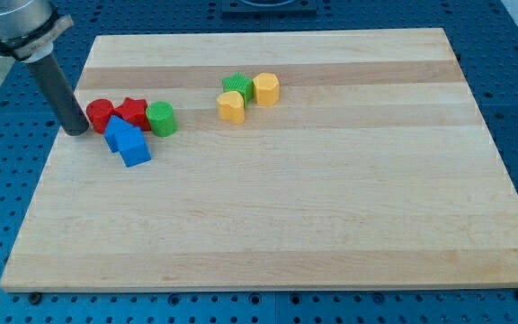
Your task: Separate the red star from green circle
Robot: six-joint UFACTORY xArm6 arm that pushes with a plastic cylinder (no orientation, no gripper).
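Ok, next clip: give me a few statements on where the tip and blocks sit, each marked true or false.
1. My tip is at the view's left of the red circle. True.
2. The red star touches the green circle. True.
3. The two blue blocks lie at the view's top of the red star. False: they lie below it.
4. Both yellow blocks sit next to the green star. True.
5. My tip touches the green circle. False: the red blocks lie between.
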